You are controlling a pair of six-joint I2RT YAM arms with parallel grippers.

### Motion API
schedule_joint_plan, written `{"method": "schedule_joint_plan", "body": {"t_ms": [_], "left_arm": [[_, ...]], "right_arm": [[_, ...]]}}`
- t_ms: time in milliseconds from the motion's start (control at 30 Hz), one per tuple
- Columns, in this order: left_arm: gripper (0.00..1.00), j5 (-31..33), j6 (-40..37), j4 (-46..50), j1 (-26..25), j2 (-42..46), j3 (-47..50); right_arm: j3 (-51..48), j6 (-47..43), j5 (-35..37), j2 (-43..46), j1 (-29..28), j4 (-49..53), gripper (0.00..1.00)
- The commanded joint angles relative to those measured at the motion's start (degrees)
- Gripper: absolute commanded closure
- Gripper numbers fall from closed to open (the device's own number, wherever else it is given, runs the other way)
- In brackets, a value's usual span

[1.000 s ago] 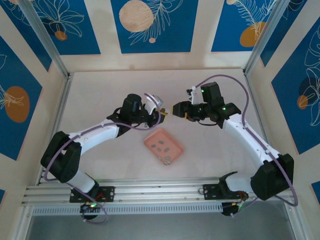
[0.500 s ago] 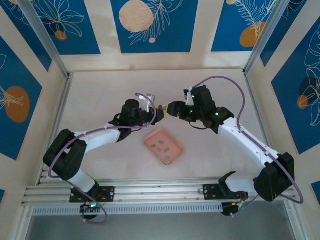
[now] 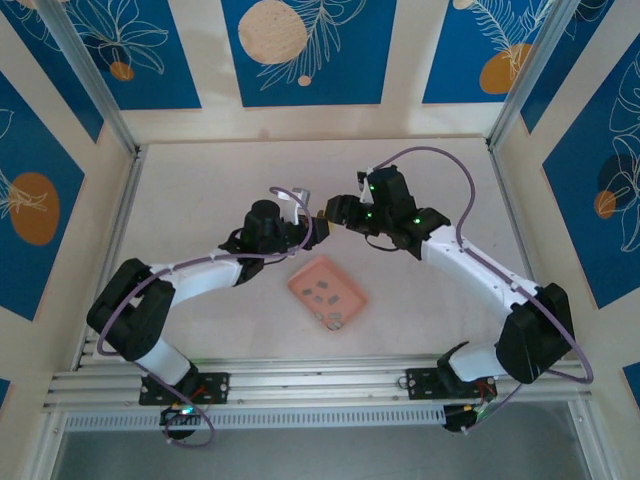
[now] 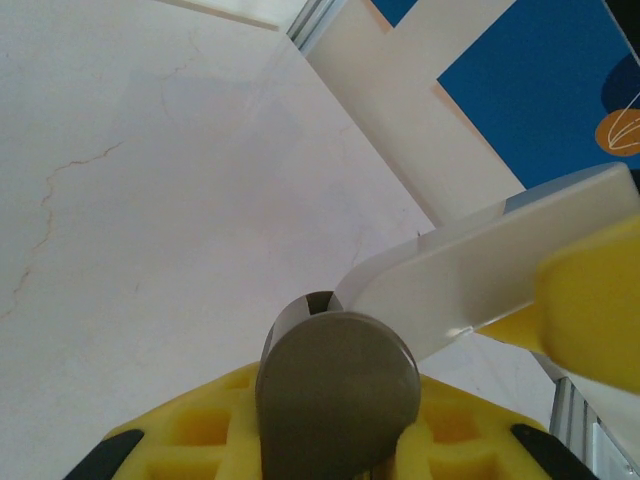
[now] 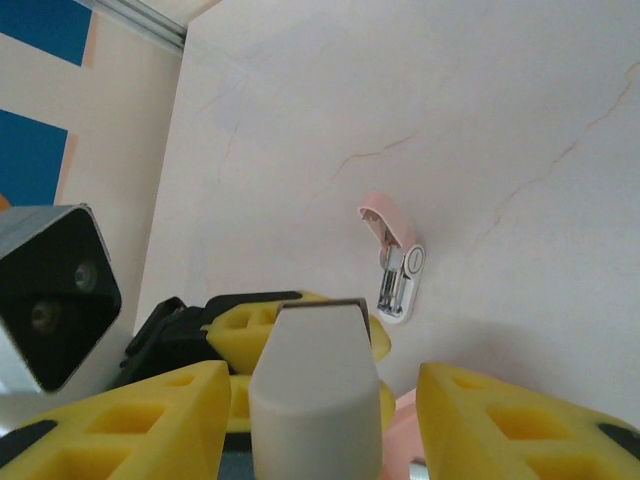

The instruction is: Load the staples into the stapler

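Note:
My left gripper (image 3: 318,228) is shut on the stapler (image 4: 338,375), whose round grey end sits between its yellow pads. The stapler's white arm (image 4: 480,270) is swung open toward the right gripper (image 3: 335,214). In the right wrist view that white arm (image 5: 315,400) lies between the right gripper's yellow fingers (image 5: 150,420), with a gap on each side. The two grippers almost meet above the table's middle. The staples (image 3: 322,292), several tiny grey strips, lie in the shallow pink tray (image 3: 300,277) just in front of them.
A pinkish-white capsule-like piece (image 5: 395,268) with metal inside lies on the table beyond the grippers. A corner of the pink tray (image 5: 400,435) shows below the right fingers. Patterned blue walls and aluminium posts surround the table.
The right gripper has moved left and back, closing up to the left gripper. The left gripper has turned and shifted slightly left with the stapler. The tray has stayed put.

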State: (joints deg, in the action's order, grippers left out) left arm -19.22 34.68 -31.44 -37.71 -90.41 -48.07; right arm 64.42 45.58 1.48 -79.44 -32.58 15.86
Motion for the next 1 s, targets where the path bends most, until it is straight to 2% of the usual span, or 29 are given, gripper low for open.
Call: {"method": "schedule_joint_plan", "body": {"t_ms": [0,333,400,500,633,767,967], "left_arm": [[0.87,-0.04,1.02,-2.82,-0.8,-0.56,-0.18],[0.85,0.21,2.51,-5.24,-2.35,-0.82,0.78],[0.77,0.26,2.72,-5.28,-2.43,-0.64,0.88],[0.56,1.64,2.63,-2.56,-2.4,0.38,0.77],[0.34,7.4,3.45,1.84,-2.39,2.97,2.41],[0.28,13.14,3.11,5.53,-2.35,5.67,4.77],[0.26,20.19,-0.19,9.35,-2.25,9.15,8.24]], "right_arm": [[1.93,-0.25,0.76,-1.03,-0.47,-3.5,0.51],[2.69,-1.51,3.45,-2.97,-0.99,-1.71,0.73],[3.37,-3.06,4.9,-2.93,-0.95,0.32,0.76],[5.31,-6.7,6.15,-3.35,0.58,6.05,0.78],[8.37,-12.48,6.33,-4.52,4.54,16.66,0.79],[10.99,-17.33,4.08,-7.16,9.27,24.77,0.8],[19.65,-24.05,1.69,-18.14,13.17,38.21,0.8]]}}
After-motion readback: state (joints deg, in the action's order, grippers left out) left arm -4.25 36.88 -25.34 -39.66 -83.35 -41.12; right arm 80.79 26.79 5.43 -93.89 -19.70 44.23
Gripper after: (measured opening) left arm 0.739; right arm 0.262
